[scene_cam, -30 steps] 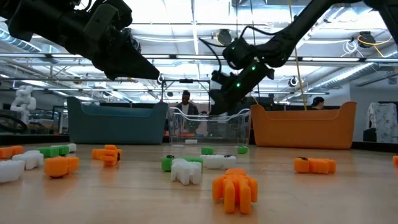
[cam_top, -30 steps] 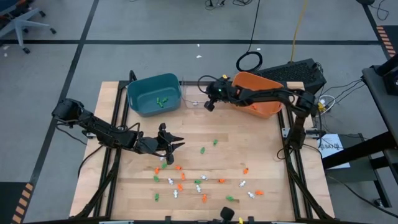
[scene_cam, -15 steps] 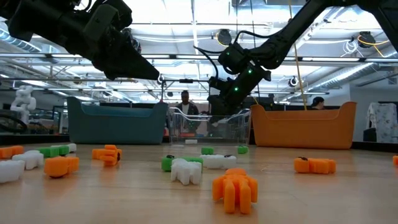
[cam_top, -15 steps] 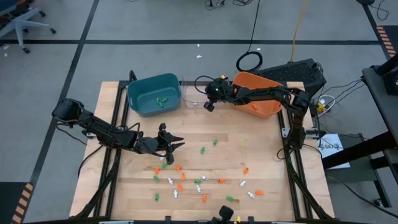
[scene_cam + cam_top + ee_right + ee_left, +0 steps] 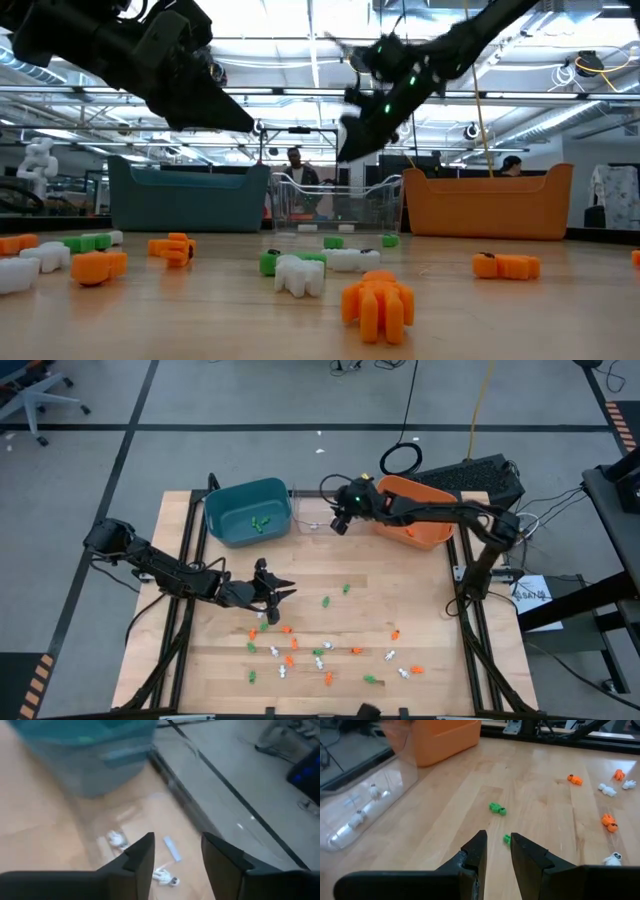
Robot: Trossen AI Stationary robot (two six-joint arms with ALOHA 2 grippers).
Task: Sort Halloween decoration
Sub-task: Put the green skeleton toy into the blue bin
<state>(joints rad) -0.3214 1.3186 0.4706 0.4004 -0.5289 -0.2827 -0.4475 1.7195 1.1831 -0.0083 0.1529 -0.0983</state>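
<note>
The Halloween decoration is a scatter of tiny orange, green and white trinkets (image 5: 300, 650) lying on the wooden table (image 5: 420, 610) toward its near side. A few green ones (image 5: 260, 523) lie in the teal bin (image 5: 230, 505), and white ones (image 5: 117, 839) lie in the clear bin (image 5: 308, 518). My right gripper (image 5: 177, 842) hovers open and empty above the clear bin. At the left middle, my left gripper (image 5: 496, 840) is held above the table, open by a narrow gap with nothing in it. A green trinket (image 5: 506, 839) lies on the table just beyond its tips.
The orange bin (image 5: 420, 515) stands at the far right, beside the clear bin. The three bins line the table's far edge. People stand in the room behind the table (image 5: 297, 165).
My right gripper has risen from down at the clear bin to well above its rim, most of the rise coming in the last half second.
</note>
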